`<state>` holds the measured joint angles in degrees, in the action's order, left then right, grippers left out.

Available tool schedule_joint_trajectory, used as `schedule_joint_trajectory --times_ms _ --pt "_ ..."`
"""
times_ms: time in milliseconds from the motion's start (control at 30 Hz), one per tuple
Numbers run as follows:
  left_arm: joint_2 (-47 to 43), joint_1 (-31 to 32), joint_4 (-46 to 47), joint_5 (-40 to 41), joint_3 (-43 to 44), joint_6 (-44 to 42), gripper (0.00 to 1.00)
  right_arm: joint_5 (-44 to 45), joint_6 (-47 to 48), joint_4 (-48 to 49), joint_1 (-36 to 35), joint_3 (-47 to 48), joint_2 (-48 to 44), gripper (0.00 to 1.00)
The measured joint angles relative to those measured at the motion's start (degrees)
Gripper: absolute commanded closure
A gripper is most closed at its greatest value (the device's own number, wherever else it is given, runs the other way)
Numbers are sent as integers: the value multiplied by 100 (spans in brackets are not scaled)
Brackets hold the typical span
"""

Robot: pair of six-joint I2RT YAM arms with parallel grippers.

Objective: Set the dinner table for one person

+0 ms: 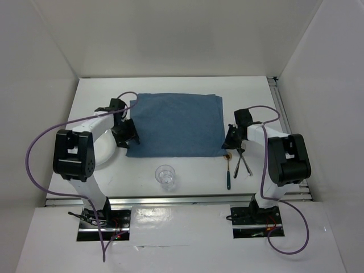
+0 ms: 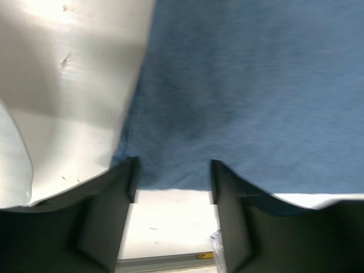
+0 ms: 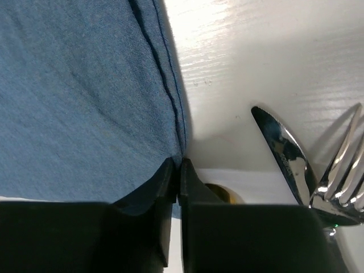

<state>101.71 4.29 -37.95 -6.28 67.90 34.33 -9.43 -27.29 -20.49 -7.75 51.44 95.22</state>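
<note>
I judge this the mat-straightening step. My right gripper (image 3: 177,170) is pinched tight on the right edge of the blue cloth (image 1: 176,124). My left gripper (image 2: 173,170) gapes empty over its near-left corner. The table (image 1: 199,182) lies beneath. Next the right should let go, then the 2 move away.

One placemat (image 1: 176,125), one glass (image 1: 165,176), one plate (image 1: 105,152), one knife (image 3: 281,153), one fork (image 3: 347,165) and one dark-handled utensil (image 1: 228,175) are lying on the counter (image 1: 199,170).
</note>
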Motion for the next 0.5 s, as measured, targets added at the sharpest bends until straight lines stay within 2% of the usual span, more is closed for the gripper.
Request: schedule_joint_trajectory --times_ms 67,133,200,233,367,467,500 --pt "-76 59 -131 28 212 9 24 20 20 -125 -2 76 0 70" --pt "-219 94 -289 72 472 13 18 50 57 -293 -11 251 0 49" --pt "-376 129 -487 175 841 11 18 81 122 -452 -31 540 0 41" --pt "-459 138 -575 249 1064 13 20 105 151 -522 -59 748 0 33" --pt "-920 28 -678 619 1556 59 23 131 188 -570 -216 1397 -44 22" --pt "-1421 -470 -745 938 1386 374 23 131 205 -575 -330 1587 -177 21" --pt "-1589 -745 -765 1071 1237 535 17 129 210 -588 -352 1598 -221 19"
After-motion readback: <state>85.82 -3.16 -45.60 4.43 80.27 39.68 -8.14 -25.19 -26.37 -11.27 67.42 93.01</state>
